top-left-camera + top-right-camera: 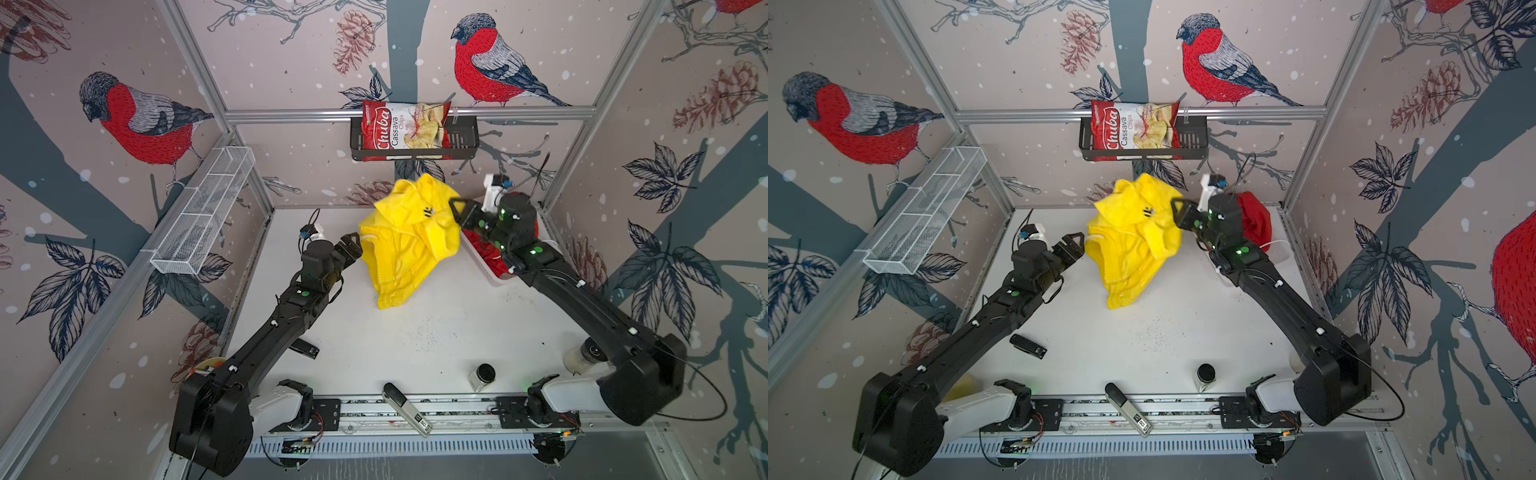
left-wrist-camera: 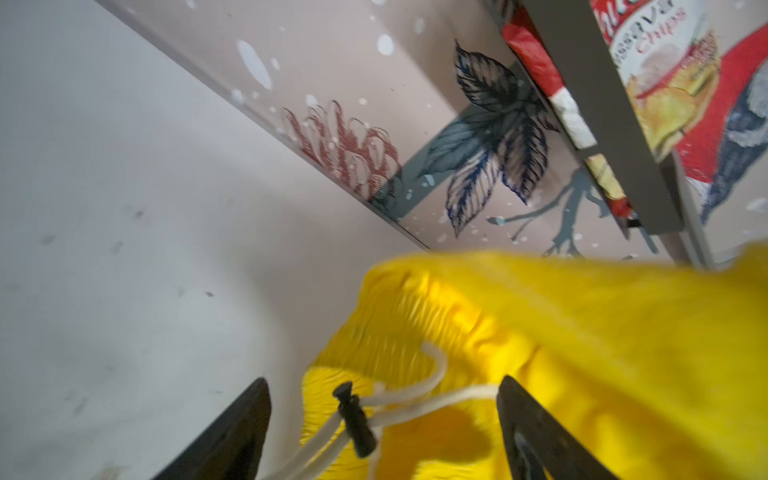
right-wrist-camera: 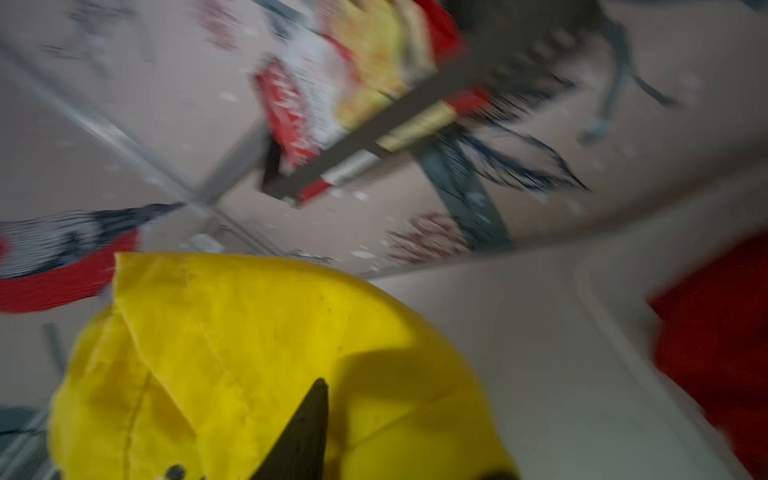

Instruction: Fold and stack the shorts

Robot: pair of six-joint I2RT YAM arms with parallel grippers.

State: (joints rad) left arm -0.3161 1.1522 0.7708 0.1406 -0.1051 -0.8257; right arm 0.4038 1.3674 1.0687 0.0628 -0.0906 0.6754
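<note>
The left gripper [image 1: 354, 246] stood spread at the waistband and the right gripper [image 1: 457, 212] part-opened; between them, mid-frame, the yellow shorts [image 1: 409, 239] were crumpled, with the red shorts [image 1: 1256, 224] heaped at right, so I judged nothing folded or stacked

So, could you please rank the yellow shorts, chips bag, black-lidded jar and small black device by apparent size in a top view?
1. yellow shorts
2. chips bag, mounted higher, so nearer the camera
3. black-lidded jar and small black device: too alike to rank
</note>
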